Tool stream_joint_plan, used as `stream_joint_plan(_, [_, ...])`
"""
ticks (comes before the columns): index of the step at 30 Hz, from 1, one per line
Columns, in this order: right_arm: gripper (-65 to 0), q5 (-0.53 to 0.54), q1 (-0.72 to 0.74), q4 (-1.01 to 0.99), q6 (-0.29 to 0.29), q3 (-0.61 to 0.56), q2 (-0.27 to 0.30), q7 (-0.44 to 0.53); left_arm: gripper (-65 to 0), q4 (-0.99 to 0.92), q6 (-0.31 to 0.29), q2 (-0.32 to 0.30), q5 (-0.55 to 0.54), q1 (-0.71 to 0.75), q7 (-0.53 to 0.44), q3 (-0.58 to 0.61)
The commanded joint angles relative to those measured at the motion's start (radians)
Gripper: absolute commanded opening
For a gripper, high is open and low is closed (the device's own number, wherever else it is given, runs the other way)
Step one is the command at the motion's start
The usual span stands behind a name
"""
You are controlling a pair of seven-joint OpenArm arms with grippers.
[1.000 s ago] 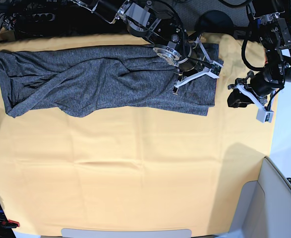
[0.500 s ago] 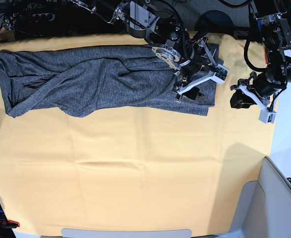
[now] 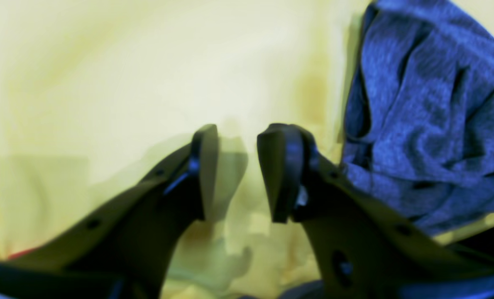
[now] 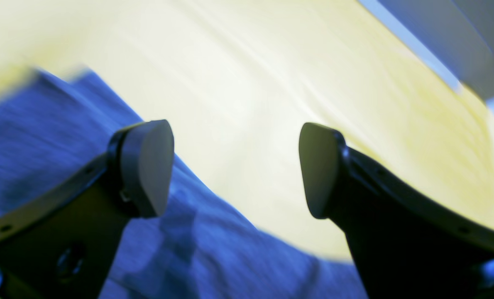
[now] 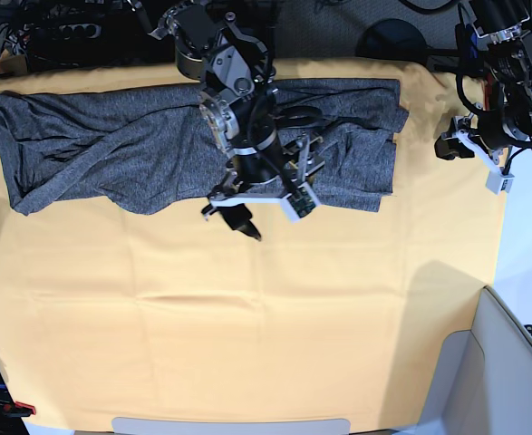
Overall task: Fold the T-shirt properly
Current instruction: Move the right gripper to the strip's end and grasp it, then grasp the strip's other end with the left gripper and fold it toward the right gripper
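Observation:
The dark-grey T-shirt (image 5: 111,145) lies as a long crumpled band across the far part of the yellow-orange cloth sheet (image 5: 247,317). My right gripper (image 5: 267,213) hangs open over the T-shirt's near edge at its middle. In the right wrist view its fingers (image 4: 143,166) stand wide apart with nothing between them, above the T-shirt (image 4: 230,257) and the sheet (image 4: 251,83). My left gripper (image 5: 472,163) hovers off the T-shirt's right end, over the sheet's right edge. In the left wrist view the left gripper (image 3: 238,166) is open and empty, with the T-shirt (image 3: 429,104) bunched to its right.
A grey-white bin corner (image 5: 510,362) juts in at the bottom right. Dark equipment and cables (image 5: 66,36) run along the back edge. A pale strip (image 5: 229,424) lies at the front edge, and a small red item (image 5: 21,408) sits at the bottom left.
My right arm moved away from above the T-shirt's right end, opened wide and swung left to the near edge's middle. The left arm moved toward the back right, its jaws a little wider.

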Motion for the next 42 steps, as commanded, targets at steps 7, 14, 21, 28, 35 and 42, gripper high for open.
stream_joint_plan(7, [-18.2, 0.014, -0.072, 0.087, -0.005, 0.23, 0.013, 0.025, -39.3, -0.005, -0.006, -0.02, -0.115, -0.013, 0.022, 0.125])
stream_joint_plan(14, [-18.2, 0.325, -0.126, 0.09, -0.006, 0.592, 0.054, 0.025, -39.3, -0.007, -0.006, -0.016, -0.115, -0.039, 0.019, 0.207])
stream_joint_plan(21, [-18.3, 0.434, -0.154, 0.089, 0.0, 0.841, 0.056, 0.025, -39.3, -0.007, -0.006, 0.004, -0.113, -0.041, 0.02, 0.207])
stream_joint_plan(28, [-18.3, 0.439, -0.17, 0.087, 0.0, 0.867, 0.088, 0.025, -39.3, -0.008, -0.006, 0.026, -0.113, -0.041, 0.025, 0.209])
stream_joint_plan(35, [-18.3, 0.439, -0.175, 0.087, 0.0, 0.867, 0.089, 0.025, -39.3, -0.074, -0.006, 0.026, -0.113, -0.041, 0.02, 0.209])
stream_joint_plan(42, [-18.3, 0.439, -0.175, 0.087, 0.001, 0.867, 0.089, 0.025, -39.3, -0.096, -0.006, 0.029, -0.115, -0.042, 0.019, 0.263])
